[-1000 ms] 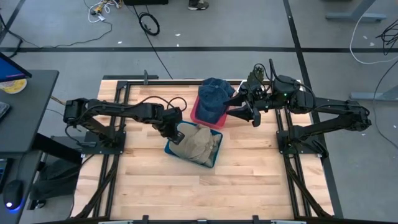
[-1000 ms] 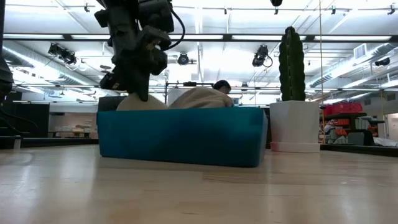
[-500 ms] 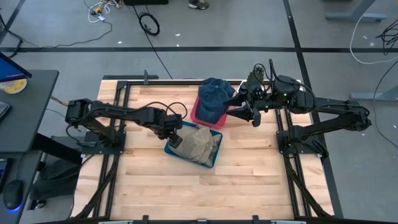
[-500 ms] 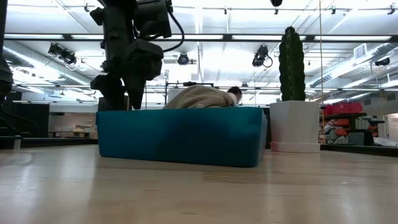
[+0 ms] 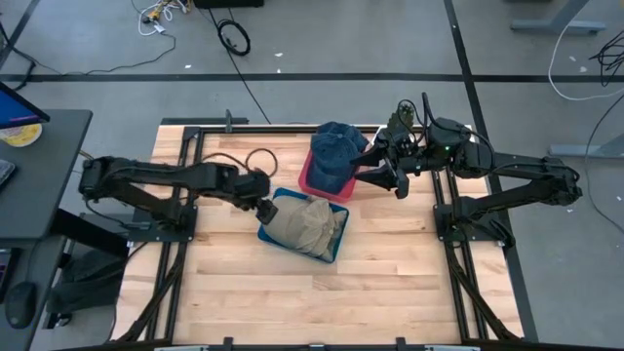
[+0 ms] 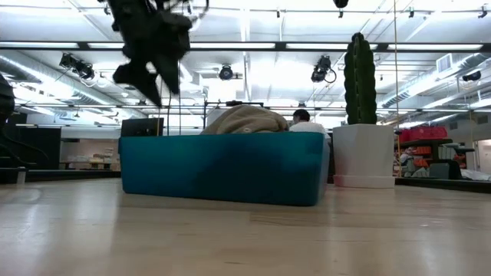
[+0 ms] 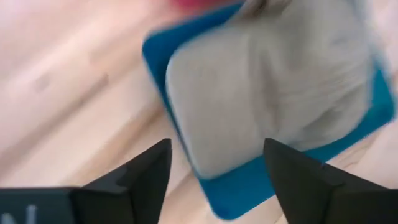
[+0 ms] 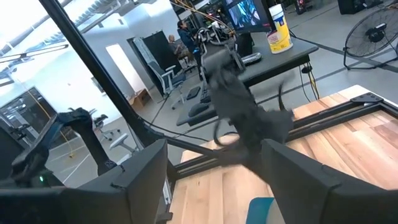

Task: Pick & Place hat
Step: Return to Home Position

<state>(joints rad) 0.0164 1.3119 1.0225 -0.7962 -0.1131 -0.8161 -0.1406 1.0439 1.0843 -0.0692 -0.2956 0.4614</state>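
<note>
A tan hat (image 5: 307,224) lies bunched in a blue bin (image 5: 270,234) at the table's middle. In the low view it mounds above the bin's rim (image 6: 245,120), and the left wrist view shows it blurred (image 7: 273,81). My left gripper (image 5: 262,209) hangs open just off the bin's left side, raised above it (image 6: 149,84), with nothing between its fingers (image 7: 217,180). A dark blue hat (image 5: 334,151) sits in a red bin (image 5: 310,185) behind. My right gripper (image 5: 372,168) waits open at the red bin's right side (image 8: 214,186).
Black frame rails (image 5: 185,175) run along the table's left and right sides under both arms. Bare wood (image 5: 322,302) stretches from the blue bin to the near edge. A desk (image 5: 39,146) stands off the table's left.
My left gripper has opened and let go of the tan hat, then risen and drawn back toward the table's left edge. The part of the hat that stood up under the fingers has dropped, and the hat now lies settled in the blue bin.
</note>
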